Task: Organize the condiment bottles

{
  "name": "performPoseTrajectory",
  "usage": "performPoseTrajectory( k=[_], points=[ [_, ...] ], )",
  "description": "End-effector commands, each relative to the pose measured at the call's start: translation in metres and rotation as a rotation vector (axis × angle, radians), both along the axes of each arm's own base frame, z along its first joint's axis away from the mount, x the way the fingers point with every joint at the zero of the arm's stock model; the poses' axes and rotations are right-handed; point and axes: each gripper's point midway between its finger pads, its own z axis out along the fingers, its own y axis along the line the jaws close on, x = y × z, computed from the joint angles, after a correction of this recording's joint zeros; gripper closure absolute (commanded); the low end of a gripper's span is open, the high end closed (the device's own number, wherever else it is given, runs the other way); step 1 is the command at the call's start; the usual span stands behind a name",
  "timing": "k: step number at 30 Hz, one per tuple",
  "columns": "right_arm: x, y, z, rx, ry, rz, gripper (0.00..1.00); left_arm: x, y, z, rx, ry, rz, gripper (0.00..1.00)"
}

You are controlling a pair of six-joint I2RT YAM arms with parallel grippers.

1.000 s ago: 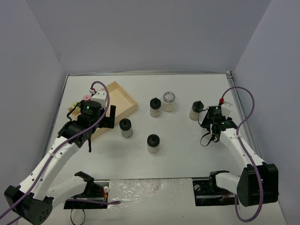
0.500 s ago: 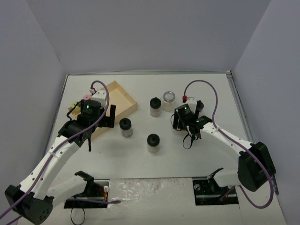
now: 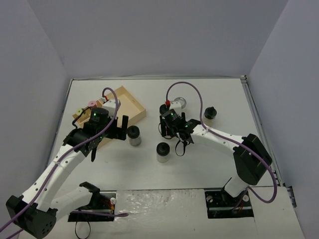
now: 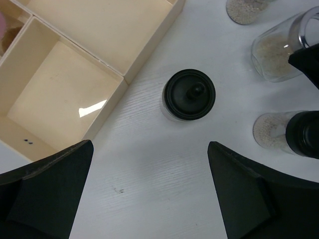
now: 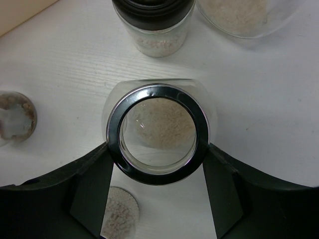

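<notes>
My right gripper (image 3: 172, 127) (image 5: 157, 149) is shut on a wide silver-rimmed jar (image 5: 157, 132), held over the table's middle. Just beyond it stand a black-capped jar (image 5: 153, 20) (image 3: 164, 107) and the other silver-rimmed jar (image 3: 179, 103) (image 5: 244, 15). My left gripper (image 3: 121, 128) (image 4: 149, 199) is open and empty, just short of a black-capped jar (image 4: 189, 94) (image 3: 133, 134). Another black-capped jar (image 3: 162, 150) (image 4: 299, 134) stands nearer, and one (image 3: 210, 112) at the right. The pink-capped jar (image 3: 92, 104) and the yellow-green-capped jar (image 3: 78, 111) sit at the tray's left end.
The pale wooden divided tray (image 3: 130, 102) (image 4: 75, 74) lies at the back left, its near compartments bare. Grey walls close in the table on three sides. The right arm's purple cable (image 3: 197, 99) loops over the jars at the back.
My right arm has swung from the right side to the table's middle, carrying the silver-rimmed jar. My left gripper has edged right toward the black-capped jar.
</notes>
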Motion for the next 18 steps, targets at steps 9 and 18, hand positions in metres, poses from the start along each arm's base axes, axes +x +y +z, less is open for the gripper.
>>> performPoseTrajectory(
  k=[9,18],
  points=[
    [-0.002,0.014,0.068,0.107,-0.096,0.078,0.13,0.008,-0.056,0.044,-0.148,-0.020,-0.163,0.03],
    [-0.032,-0.047,0.127,0.143,-0.217,-0.049,0.00,0.022,-0.110,0.054,-0.167,-0.011,-0.261,0.03]
  ],
)
